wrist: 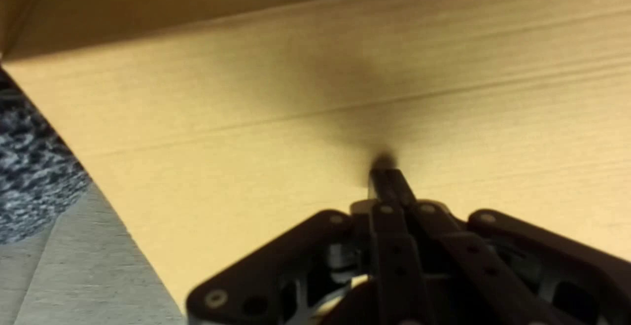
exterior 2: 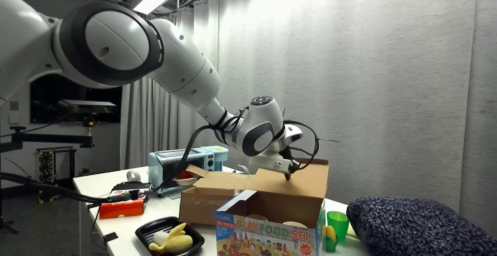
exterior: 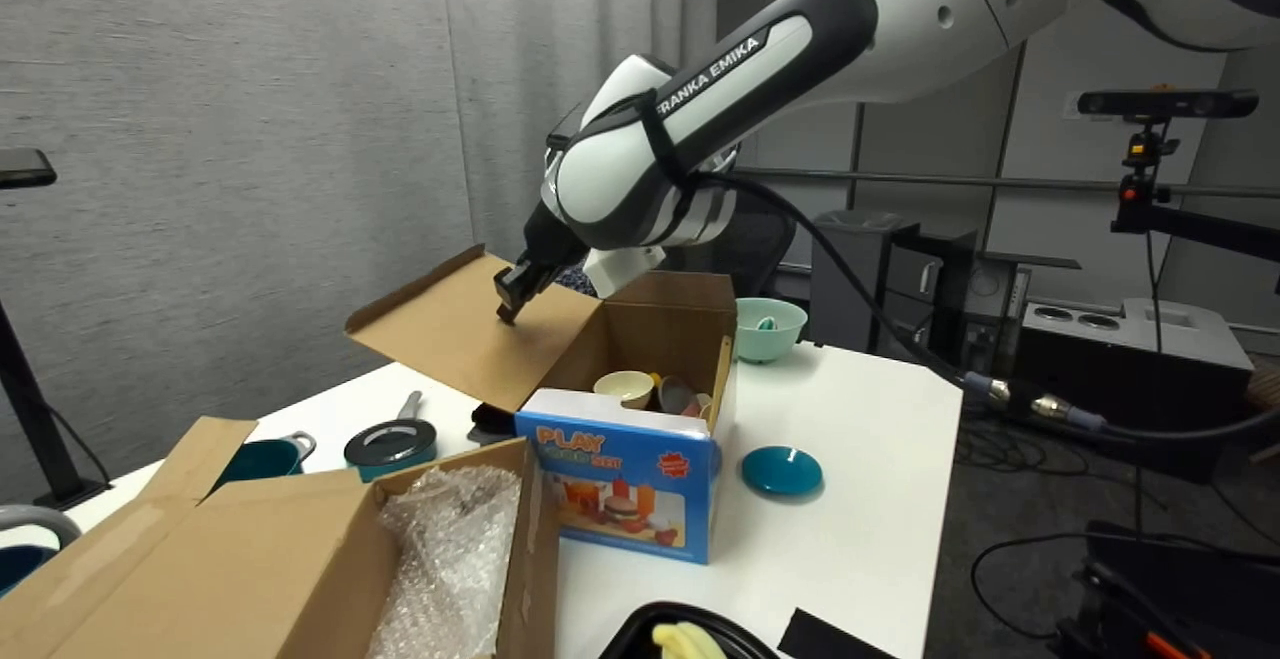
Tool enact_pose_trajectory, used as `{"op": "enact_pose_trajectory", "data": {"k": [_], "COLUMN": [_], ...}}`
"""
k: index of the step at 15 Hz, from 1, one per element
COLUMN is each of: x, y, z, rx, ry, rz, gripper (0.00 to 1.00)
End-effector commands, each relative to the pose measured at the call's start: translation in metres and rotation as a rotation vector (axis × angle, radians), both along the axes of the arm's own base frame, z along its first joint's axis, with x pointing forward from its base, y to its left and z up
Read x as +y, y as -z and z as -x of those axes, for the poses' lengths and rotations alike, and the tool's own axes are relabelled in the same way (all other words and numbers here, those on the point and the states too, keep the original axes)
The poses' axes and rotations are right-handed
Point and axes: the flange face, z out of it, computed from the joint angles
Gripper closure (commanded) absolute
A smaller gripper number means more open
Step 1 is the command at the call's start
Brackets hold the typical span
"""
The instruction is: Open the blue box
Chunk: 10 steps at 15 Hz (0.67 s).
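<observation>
In both exterior views your arm (exterior: 920,29) slopes down from high up to a bent wrist (exterior 2: 264,116), and your gripper (wrist: 392,182) points downward at a tilt, near the far edge of the counter (exterior: 850,419); in the wrist view you see its two fingers (wrist: 380,184) pressed together, side by side right to the tips

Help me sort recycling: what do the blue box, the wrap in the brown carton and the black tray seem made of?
Blue box: cardboard, smooth and printed outside; its flap shows matte brown board with faint parallel lines.
Wrap: probably clear plastic bubble wrap, crinkled with bright glints.
Black tray: likely plastic, slightly glossy, since light catches its rim; coated metal is possible.
</observation>
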Motion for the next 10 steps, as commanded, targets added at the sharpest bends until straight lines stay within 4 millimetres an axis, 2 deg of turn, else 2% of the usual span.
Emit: {"op": "enact_pose_trajectory", "data": {"k": [1,5,10], "x": [-0.002,-0.009,-0.014], "y": [-0.05,-0.092,-0.117], "z": [-0.001,0.01,0.028], "rx": [0.037,0.124,0.26], "ry": [-0.018,-0.057,-0.146], "rz": [-0.004,-0.004,0.009], "gripper": [1.0,1.0,1.0]}}
